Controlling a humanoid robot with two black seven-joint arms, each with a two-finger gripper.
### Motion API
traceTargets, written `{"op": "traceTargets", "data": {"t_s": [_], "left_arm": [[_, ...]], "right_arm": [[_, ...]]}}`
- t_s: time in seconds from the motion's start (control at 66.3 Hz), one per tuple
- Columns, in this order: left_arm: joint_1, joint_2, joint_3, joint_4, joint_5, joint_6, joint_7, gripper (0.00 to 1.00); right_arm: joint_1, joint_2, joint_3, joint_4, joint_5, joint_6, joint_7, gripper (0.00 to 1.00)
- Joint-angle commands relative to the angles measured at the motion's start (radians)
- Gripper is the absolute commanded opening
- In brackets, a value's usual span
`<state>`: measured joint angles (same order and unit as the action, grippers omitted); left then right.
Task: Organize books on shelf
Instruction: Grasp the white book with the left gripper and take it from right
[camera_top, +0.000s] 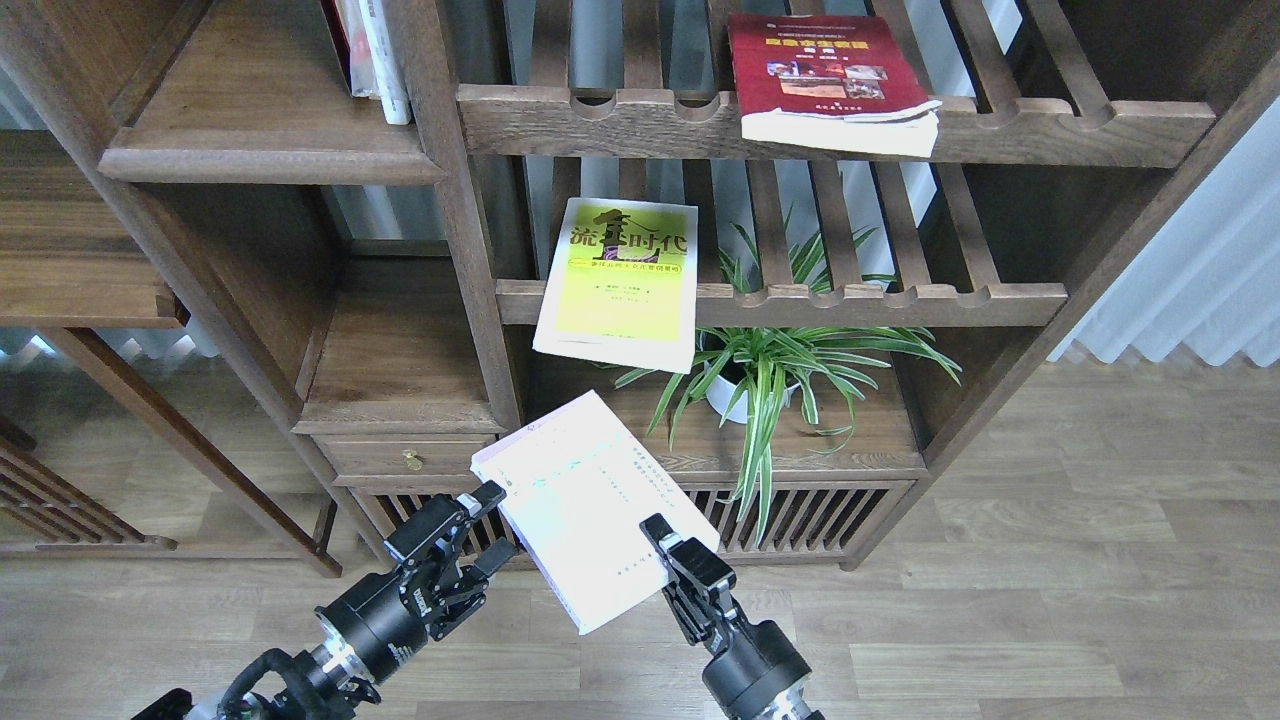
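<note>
My right gripper (668, 548) is shut on the lower right corner of the pale lavender-white book (590, 505), held tilted in the air in front of the cabinet. My left gripper (492, 525) is open, its fingers just short of the book's left edge. The yellow-green book (620, 283) lies over the lower slatted rack, jutting past its front rail. On the upper slatted rack lies the dark red book (825, 75). The solid flat shelf (250, 120) at upper left holds a few upright books (368, 55) at its right end.
A potted spider plant (770, 370) stands on the low board under the racks. A small drawer with a brass knob (408, 460) sits to the left of the held book. Wooden floor spreads to the right, with a pale curtain (1190, 270) behind.
</note>
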<state>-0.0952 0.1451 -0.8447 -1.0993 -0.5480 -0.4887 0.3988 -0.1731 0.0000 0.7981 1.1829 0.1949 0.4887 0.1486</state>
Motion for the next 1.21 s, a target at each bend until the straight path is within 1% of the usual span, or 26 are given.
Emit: {"op": "traceTargets", "data": {"t_s": [0.0, 0.332, 0.468, 0.573, 0.724, 0.754, 0.769, 0.875, 1.026, 1.192], "left_arm": [[0.000, -0.013, 0.007, 0.010, 0.002, 0.000, 0.000, 1.00], [0.006, -0.016, 0.016, 0.015, 0.005, 0.000, 0.000, 0.95], [0.009, -0.009, 0.025, 0.022, 0.010, 0.000, 0.002, 0.88], [0.006, -0.007, 0.055, 0.027, 0.011, 0.000, 0.002, 0.88], [0.006, -0.002, 0.068, 0.029, 0.010, 0.000, 0.002, 0.77], [0.006, -0.002, 0.068, 0.029, 0.010, 0.000, 0.003, 0.75], [0.006, -0.004, 0.068, 0.027, 0.010, 0.000, 0.003, 0.72], [0.005, -0.006, 0.068, 0.029, 0.010, 0.000, 0.003, 0.68], [0.003, -0.006, 0.061, 0.029, 0.010, 0.000, 0.003, 0.64], [-0.001, -0.007, 0.055, 0.029, 0.010, 0.000, 0.002, 0.64]], "right_arm": [[0.000, 0.000, 0.000, 0.000, 0.000, 0.000, -0.001, 0.04], [-0.016, 0.000, -0.031, 0.000, -0.003, 0.000, -0.015, 0.04], [-0.017, 0.000, -0.031, 0.000, -0.003, 0.000, -0.015, 0.04], [-0.020, 0.000, -0.033, 0.000, -0.003, 0.000, -0.015, 0.04], [-0.023, 0.000, -0.033, 0.000, -0.003, 0.000, -0.017, 0.04], [-0.023, 0.000, -0.033, 0.000, -0.003, 0.000, -0.017, 0.04], [-0.023, 0.000, -0.033, 0.000, -0.003, 0.000, -0.017, 0.04], [-0.025, 0.000, -0.033, 0.000, -0.005, 0.000, -0.017, 0.04], [-0.032, 0.000, -0.034, 0.000, -0.005, 0.000, -0.020, 0.04], [-0.037, 0.000, -0.037, 0.000, -0.005, 0.000, -0.023, 0.04]]}}
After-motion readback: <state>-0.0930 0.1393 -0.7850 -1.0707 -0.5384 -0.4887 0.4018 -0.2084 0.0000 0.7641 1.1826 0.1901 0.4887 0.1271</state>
